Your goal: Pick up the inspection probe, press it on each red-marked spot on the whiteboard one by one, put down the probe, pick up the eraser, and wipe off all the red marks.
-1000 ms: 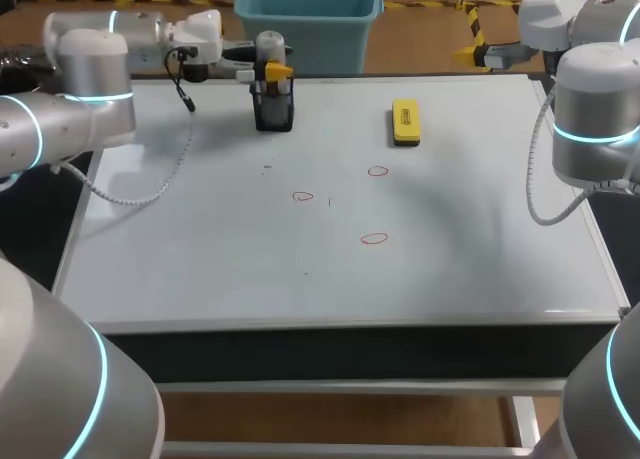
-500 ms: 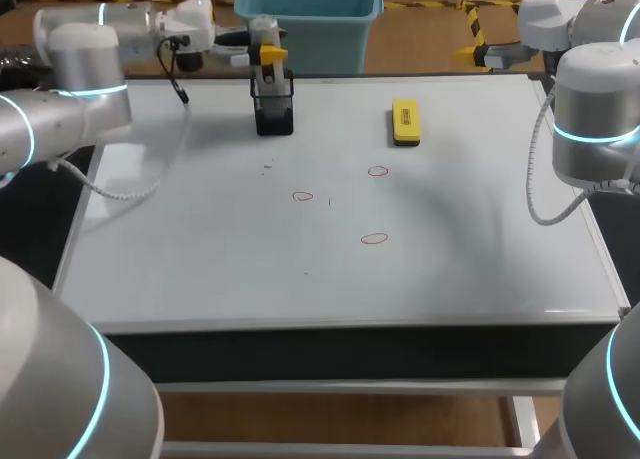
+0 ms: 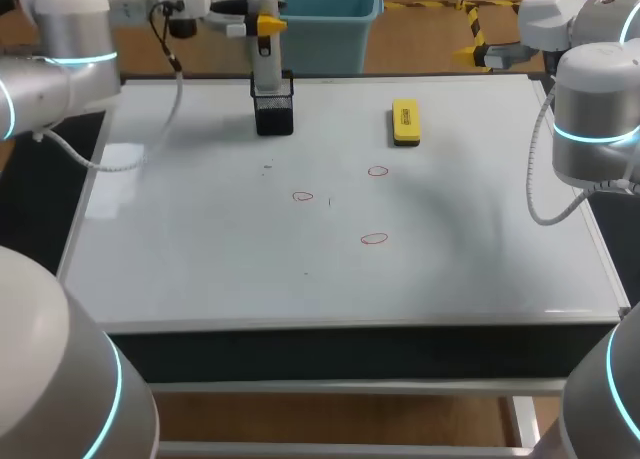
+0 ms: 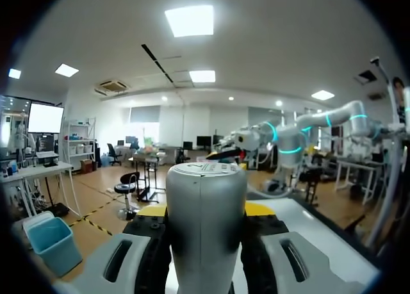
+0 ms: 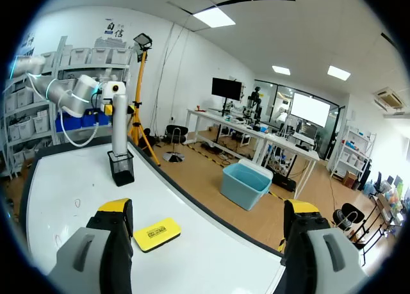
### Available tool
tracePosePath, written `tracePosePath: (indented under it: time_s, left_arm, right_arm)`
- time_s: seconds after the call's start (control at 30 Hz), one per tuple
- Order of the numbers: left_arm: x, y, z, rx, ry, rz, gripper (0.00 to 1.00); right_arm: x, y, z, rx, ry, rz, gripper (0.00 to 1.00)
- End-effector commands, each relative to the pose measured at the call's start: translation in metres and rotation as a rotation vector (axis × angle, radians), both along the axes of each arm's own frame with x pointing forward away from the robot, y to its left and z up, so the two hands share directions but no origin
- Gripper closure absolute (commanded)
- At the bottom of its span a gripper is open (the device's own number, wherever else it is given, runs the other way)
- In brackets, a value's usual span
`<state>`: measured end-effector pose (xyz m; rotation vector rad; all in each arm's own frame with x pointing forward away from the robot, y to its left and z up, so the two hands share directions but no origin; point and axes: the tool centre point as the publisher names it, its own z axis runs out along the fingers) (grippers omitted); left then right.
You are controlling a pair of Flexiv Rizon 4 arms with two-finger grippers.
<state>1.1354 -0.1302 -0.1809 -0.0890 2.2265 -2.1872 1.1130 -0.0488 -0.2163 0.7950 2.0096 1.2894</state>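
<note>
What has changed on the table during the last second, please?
The left gripper, shut on the probe, rose and drew it upward from the black holder; its lower end is still at the holder's top. The eraser, red marks and right arm stayed in place.

You have one probe (image 3: pixel 264 39), one holder (image 3: pixel 274 109), one eraser (image 3: pixel 405 122) and one whiteboard (image 3: pixel 200 259) — plus three red marks (image 3: pixel 377 171) (image 3: pixel 303 196) (image 3: pixel 374 239), at 1, 9 and 5 o'clock of their cluster.
</note>
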Motion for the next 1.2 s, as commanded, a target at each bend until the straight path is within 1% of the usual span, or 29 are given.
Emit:
tracePosePath:
  time_s: [0.03, 0.17, 0.3, 0.43, 0.6, 0.77, 0.97, 1.1, 1.2]
  left_arm:
    - [-0.008, 0.003, 0.023, 0.024, -0.018, 0.008, 1.00]
    - [-0.013, 0.010, 0.038, 0.008, -0.027, 0.011, 1.00]
    - [-0.023, 0.021, 0.048, -0.012, -0.039, 0.022, 1.00]
    - [-0.032, 0.037, 0.050, -0.013, -0.038, 0.035, 1.00]
    - [-0.044, 0.058, 0.044, 0.003, -0.033, 0.063, 1.00]
    - [-0.059, 0.079, 0.036, 0.003, -0.034, 0.090, 1.00]
    - [-0.075, 0.102, 0.022, -0.009, -0.017, 0.128, 1.00]
    - [-0.084, 0.110, 0.016, -0.008, -0.018, 0.142, 1.00]
    - [-0.087, 0.117, 0.009, -0.015, -0.022, 0.155, 1.00]
  right_arm:
    - [0.000, 0.000, 0.000, 0.000, 0.001, 0.001, 0.00]
    - [0.000, 0.000, 0.000, 0.000, 0.001, 0.001, 0.00]
    - [0.000, 0.000, 0.000, 0.000, 0.001, 0.001, 0.00]
    - [0.000, 0.000, 0.000, 0.000, 0.001, 0.001, 0.00]
    - [0.000, 0.000, 0.000, 0.000, 0.001, 0.001, 0.00]
    - [0.000, 0.000, 0.000, 0.000, 0.001, 0.001, 0.00]
    - [0.000, 0.000, 0.000, 0.000, 0.001, 0.001, 0.00]
    - [0.000, 0.000, 0.000, 0.000, 0.001, 0.001, 0.00]
    - [0.000, 0.000, 0.000, 0.000, 0.001, 0.001, 0.00]
